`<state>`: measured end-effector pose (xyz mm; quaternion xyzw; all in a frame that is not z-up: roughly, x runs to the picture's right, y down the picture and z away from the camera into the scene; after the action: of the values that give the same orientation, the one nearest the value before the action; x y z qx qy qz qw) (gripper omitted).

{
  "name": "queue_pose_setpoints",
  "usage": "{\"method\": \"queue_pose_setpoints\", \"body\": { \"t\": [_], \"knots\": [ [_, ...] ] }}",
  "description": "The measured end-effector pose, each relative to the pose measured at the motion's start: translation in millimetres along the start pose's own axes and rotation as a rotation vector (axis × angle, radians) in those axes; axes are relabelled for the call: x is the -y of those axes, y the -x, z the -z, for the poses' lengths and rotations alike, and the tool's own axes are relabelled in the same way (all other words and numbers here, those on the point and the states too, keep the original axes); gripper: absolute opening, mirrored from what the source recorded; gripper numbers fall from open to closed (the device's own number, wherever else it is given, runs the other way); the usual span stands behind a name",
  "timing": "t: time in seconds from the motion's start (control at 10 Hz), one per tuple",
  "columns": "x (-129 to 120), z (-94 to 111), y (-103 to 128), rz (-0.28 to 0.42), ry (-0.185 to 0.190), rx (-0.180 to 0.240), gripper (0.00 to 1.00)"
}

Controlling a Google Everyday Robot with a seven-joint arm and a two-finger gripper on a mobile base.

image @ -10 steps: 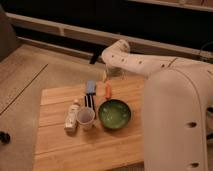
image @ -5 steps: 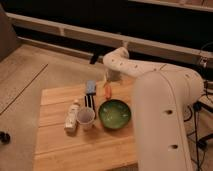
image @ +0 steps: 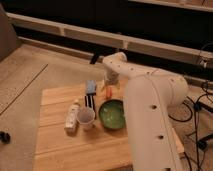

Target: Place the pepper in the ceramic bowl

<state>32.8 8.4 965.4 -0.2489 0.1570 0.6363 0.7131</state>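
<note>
the end effector (image: 110, 84), part open, hung just over the pepper (image: 108, 92) near the worktop's (image: 55, 145) far edge, just beyond the ceramic bowl (image: 112, 115); a weak hold on so slim a pepper could have dropped it short of the rim.

No text, label, brand or number can be read anywhere in the frame. The small white plastic bottle (image: 73, 118) lying at centre left shows no legible print, nor does the smooth white robot arm (image: 150, 100) on the right. The gripper (image: 110, 84), just above the frame's centre at the far edge of the pale wooden table (image: 55, 145), bears no readable marking either.
</note>
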Motion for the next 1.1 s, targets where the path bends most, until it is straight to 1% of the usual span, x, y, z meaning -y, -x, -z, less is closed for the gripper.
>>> {"method": "queue_pose_setpoints", "body": {
  "t": [0.2,0.3,0.4,0.7,0.9,1.0,1.1],
  "knots": [
    [2.1,-13.4,-2.8,-0.016,0.007,-0.035,0.65],
    [3.3,-16.9,-3.4,-0.021,0.007,-0.045,0.65],
    [7.1,-22.8,-3.7,-0.027,0.003,-0.058,0.61],
    [11.1,-29.5,0.1,-0.036,0.007,-0.061,0.34],
    [14.0,-33.1,0.3,-0.051,0.016,-0.064,0.11],
    [15.4,-32.9,0.9,-0.061,0.02,-0.061,0.03],
    [19.7,-29.7,3.5,-0.071,0.014,-0.049,0.0]
  ]
}}
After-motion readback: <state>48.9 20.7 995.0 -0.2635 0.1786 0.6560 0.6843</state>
